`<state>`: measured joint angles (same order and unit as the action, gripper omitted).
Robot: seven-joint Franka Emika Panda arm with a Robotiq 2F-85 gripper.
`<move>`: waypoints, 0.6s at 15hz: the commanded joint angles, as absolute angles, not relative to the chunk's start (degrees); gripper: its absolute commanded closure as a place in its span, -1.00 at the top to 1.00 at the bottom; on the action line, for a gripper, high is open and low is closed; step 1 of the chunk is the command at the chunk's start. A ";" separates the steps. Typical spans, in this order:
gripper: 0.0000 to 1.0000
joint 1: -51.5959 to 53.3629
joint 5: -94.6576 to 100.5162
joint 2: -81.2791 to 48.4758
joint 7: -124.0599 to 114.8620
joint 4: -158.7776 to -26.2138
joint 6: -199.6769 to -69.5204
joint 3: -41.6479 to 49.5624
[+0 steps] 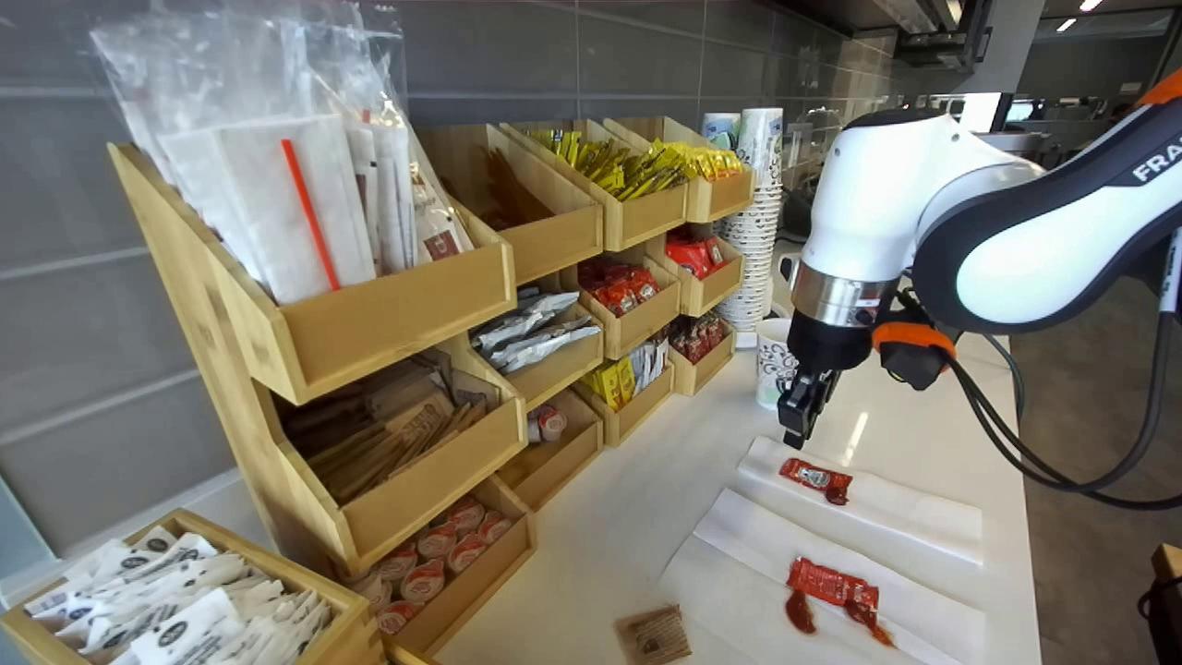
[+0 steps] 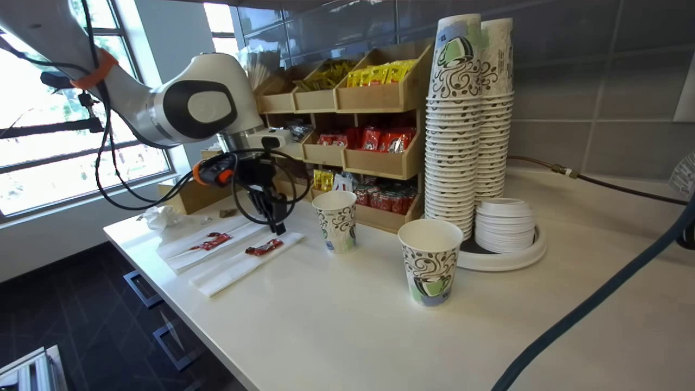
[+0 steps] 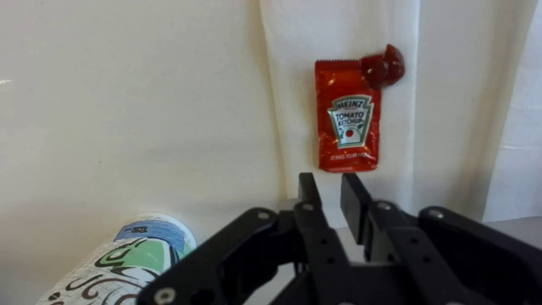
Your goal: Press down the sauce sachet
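Wrist view: good press likely calls for bringing the gripper (image 3: 328,178) over the ketchup sachet (image 3: 348,116), jaws together, then slow downward load from the near end toward the corner with the ketchup blob (image 3: 387,67). Jaws slightly apart, nothing between. Sachet flat on napkin (image 3: 296,63), just ahead and below, not touching.

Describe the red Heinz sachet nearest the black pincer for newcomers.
On the white countertop, by the tiered wooden rack, find the white paper napkin nearest the black pincer. The red rectangular Heinz sachet there has one ketchup blob; the neighbouring red sachet has two.
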<state>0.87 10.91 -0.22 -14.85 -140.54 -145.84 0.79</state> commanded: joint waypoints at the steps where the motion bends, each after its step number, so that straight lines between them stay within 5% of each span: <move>1: 0.07 -0.15 9.94 5.37 -11.25 -142.80 -142.35 1.06; 7: 0.89 -1.42 8.32 14.87 -4.30 -145.16 -134.24 1.81; 9: 1.00 -1.15 7.01 17.46 -1.78 -145.53 -131.80 2.06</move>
<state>-1.24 9.96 11.68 -6.50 -143.05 -134.96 1.67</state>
